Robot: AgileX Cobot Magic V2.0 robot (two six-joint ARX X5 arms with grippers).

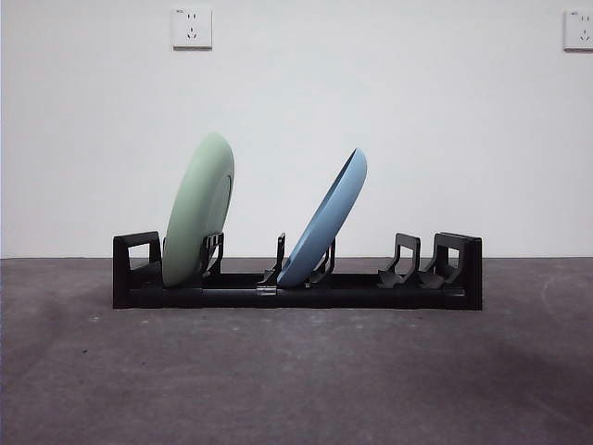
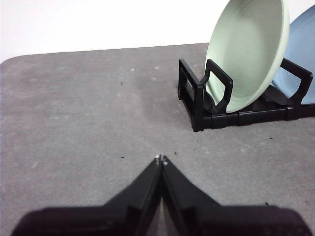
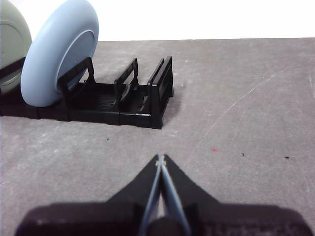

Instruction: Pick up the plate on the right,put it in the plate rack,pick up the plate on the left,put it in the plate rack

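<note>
The long black plate rack lies across the table with two plates standing in its slots. A pale green plate leans near the rack's left end; a blue plate tilts to the right in the middle. The left wrist view has the green plate in the rack, well beyond my left gripper, which is shut with nothing in it. My right gripper, shut too and holding nothing, hangs over bare table off the rack's right end, with the blue plate off to the left. Neither gripper appears in the front view.
Grey table surface stretches in front of the rack. A white wall with two power sockets stands behind. The rack's right-hand dividers hold nothing.
</note>
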